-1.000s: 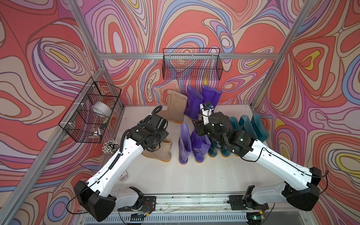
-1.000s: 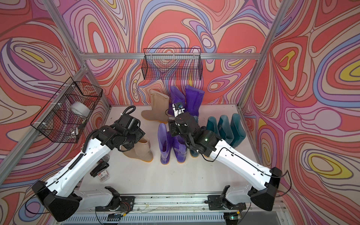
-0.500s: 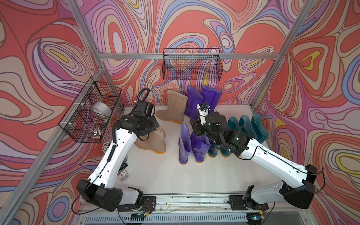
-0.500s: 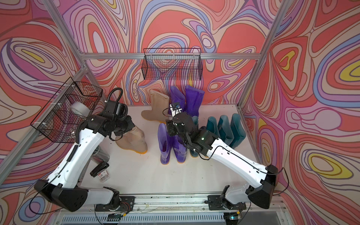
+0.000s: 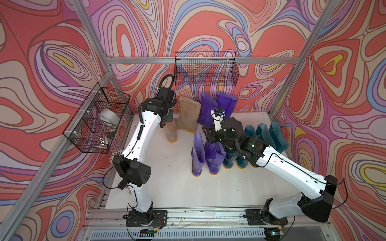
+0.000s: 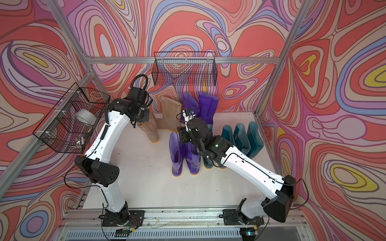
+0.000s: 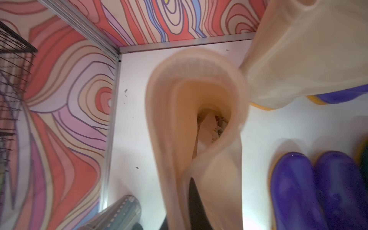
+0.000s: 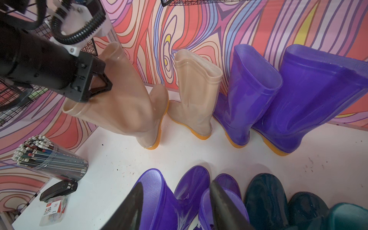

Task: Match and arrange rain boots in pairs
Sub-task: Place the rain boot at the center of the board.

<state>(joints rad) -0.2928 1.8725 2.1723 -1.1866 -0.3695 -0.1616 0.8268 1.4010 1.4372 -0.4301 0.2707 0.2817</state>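
The left gripper (image 8: 97,87) has its fingers (image 7: 194,201) clenched on the collar of a beige rain boot (image 5: 171,131). One finger is inside the shaft and the rim is pinched flat against it. This held boot sits at about 11 o'clock on the white surface (image 5: 167,187) and is tilted, its top leaning toward 9 o'clock and its orange sole down near the surface. Whether the sole rests there I cannot tell. Just beside it, toward 12 o'clock, the second beige boot (image 5: 188,114) stands upright by the back wall.

At 1 o'clock two purple boots (image 5: 226,102) stand side by side against the wall. Near the centre is another purple pair (image 5: 198,154), upright and touching each other. The right gripper (image 8: 177,184) hangs over their tops, its fingers (image 8: 129,207) spread apart. Whether they press on the rubber cannot be told from the right wrist view. From there toward 3 o'clock runs a row of dark teal boots (image 5: 276,135), partly hidden under the right arm.

At 9 o'clock a clear cup of pencils (image 8: 49,157) stands at the surface's edge, with a black stapler (image 8: 58,188) near it. Two wire baskets hang on the walls — one at 12 o'clock (image 5: 205,68), one at 10 o'clock (image 5: 83,137) holding a roll of tape (image 5: 108,117).
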